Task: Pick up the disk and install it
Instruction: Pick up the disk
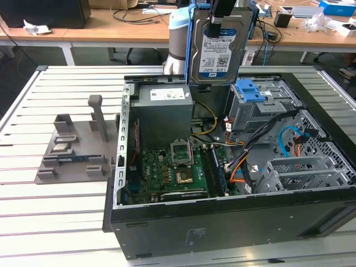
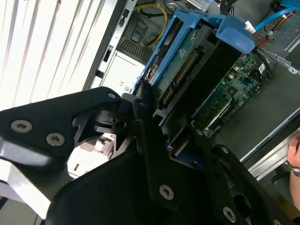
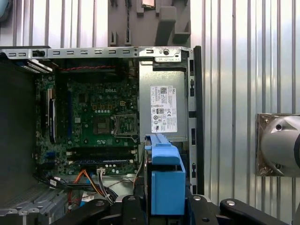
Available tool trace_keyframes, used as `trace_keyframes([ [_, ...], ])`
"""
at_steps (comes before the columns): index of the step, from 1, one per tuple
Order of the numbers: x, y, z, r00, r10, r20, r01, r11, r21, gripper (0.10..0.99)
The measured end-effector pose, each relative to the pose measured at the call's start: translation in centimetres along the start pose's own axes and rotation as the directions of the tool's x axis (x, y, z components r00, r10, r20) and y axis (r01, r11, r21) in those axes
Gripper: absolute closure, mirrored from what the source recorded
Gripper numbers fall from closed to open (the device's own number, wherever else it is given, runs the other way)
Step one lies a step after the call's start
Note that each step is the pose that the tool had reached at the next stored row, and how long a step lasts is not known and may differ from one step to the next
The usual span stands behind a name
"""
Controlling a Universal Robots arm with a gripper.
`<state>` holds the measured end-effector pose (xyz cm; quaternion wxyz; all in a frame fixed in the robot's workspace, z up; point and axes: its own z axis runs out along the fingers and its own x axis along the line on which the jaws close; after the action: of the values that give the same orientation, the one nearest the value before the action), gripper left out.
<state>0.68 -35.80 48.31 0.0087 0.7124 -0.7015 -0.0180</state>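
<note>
The disk (image 1: pixel 218 53) hangs upright above the back of the open computer case (image 1: pixel 222 222), its silver face with the blue-and-white label turned to the exterior view. Blue rails frame its sides. My gripper (image 1: pixel 216 25) is shut on its upper part, holding it clear of the case. In the second wrist view the disk (image 2: pixel 185 65) is seen edge-on, its green circuit board between blue rails, with a black finger (image 2: pixel 140 110) against its side. In the first wrist view the disk's blue rail end (image 3: pixel 165 183) sticks out between the black fingers (image 3: pixel 133 206).
Below the disk in the case are the grey power-supply box (image 1: pixel 164 111), the motherboard (image 1: pixel 172 172) and a grey drive cage with a blue latch (image 1: pixel 250 92), plus loose cables. A grey fixture (image 1: pixel 78 144) lies at the exterior view's left. A person's hand (image 2: pixel 294 152) shows beside the case.
</note>
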Motion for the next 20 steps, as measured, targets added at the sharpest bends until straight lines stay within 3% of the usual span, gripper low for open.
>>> trace_keyframes([
  [3,0.96,0.01,0.03,1.0000,0.000,0.0000,0.000,1.0000,0.000,0.722],
  [20,3.64,0.05,0.13,1.0000,0.000,-0.0001,0.000,1.0000,0.000,0.722],
])
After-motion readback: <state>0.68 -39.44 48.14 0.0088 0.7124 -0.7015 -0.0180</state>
